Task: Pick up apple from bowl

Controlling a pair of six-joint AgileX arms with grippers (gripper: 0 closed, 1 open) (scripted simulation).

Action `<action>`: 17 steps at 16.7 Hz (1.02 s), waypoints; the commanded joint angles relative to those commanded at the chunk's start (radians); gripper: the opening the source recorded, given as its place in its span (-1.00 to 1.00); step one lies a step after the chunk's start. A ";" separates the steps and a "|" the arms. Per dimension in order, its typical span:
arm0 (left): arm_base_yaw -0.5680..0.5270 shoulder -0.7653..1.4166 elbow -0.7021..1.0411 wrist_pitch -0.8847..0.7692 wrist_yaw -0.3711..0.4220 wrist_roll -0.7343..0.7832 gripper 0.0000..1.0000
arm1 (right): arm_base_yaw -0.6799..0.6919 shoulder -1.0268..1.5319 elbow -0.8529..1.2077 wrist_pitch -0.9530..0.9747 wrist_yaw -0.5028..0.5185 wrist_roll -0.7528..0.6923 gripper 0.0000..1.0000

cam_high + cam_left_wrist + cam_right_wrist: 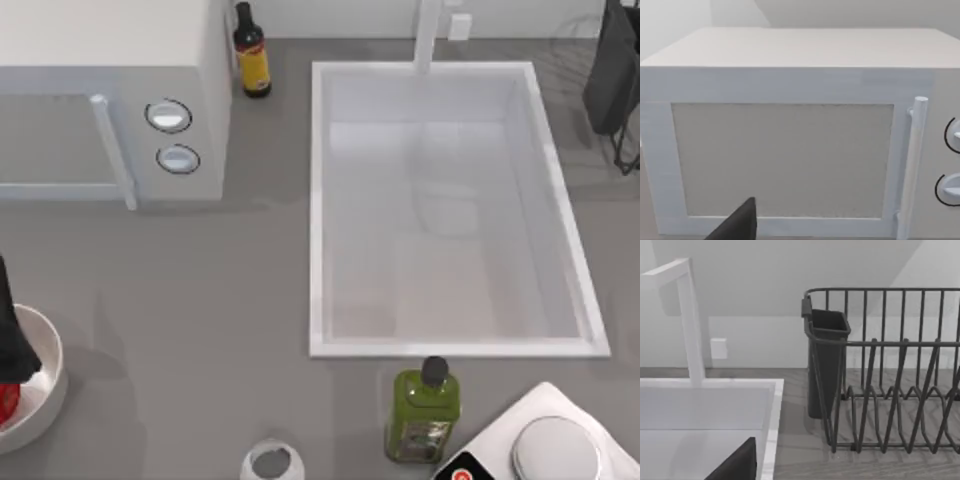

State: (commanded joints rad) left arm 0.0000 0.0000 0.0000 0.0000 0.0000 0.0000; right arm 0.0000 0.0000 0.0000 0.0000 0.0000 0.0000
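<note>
Small glossy red apple (pixel 7 402) at far-left edge of top view, inside wide round white bowl (pixel 48 352) on near-left of grey table (pixel 200 290). Left gripper (pixel 12 335): dark shape directly over bowl, just above apple, overlapping its top; finger spread cannot tell, contact cannot tell. Left wrist view faces white boxy microwave (pixel 790 130) with vertical bar handle (pixel 912 165); one dark finger (pixel 740 225) at frame edge. Right wrist view: dark wire dish rack (pixel 885 370), white sink (pixel 710 405).
</note>
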 joint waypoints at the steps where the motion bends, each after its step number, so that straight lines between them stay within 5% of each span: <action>1: 0.000 0.001 0.001 -0.001 0.000 0.000 1.00 | 0.000 0.000 0.000 0.000 0.000 0.000 1.00; 7: 0.018 0.228 0.177 -0.207 0.000 0.021 1.00 | 0.000 0.000 0.000 0.000 0.000 0.000 1.00; 17: 0.073 1.096 0.714 -0.854 0.000 0.086 1.00 | 0.000 0.000 0.000 0.000 0.000 0.000 1.00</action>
State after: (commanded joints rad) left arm 0.0728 1.0958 0.7144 -0.8537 0.0002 0.0864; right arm 0.0000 0.0000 0.0000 0.0000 0.0000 0.0000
